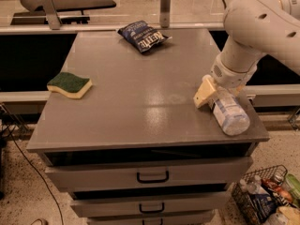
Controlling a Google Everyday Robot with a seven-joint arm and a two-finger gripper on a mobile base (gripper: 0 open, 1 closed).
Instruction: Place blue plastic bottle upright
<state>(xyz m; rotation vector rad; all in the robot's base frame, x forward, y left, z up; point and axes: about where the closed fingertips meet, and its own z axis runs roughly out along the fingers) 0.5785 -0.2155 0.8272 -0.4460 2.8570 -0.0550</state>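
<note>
The blue plastic bottle (pixel 230 115) lies on its side near the front right corner of the grey table (pixel 140 93). It is clear, pale-bluish plastic with a white-and-blue label, and its bottom points toward the front edge. Its cap end is hidden under my gripper (pixel 210 96), which comes down from the white arm (pixel 255 27) at the right and sits at the bottle's upper end. A cream-coloured part of the gripper lies just left of the bottle, close to the tabletop.
A green-and-yellow sponge (pixel 70 85) lies at the table's left edge. A dark blue snack bag (pixel 142 35) lies at the back middle. Drawers with handles (pixel 152 176) are below. A wire basket of items (pixel 266 201) stands on the floor at bottom right.
</note>
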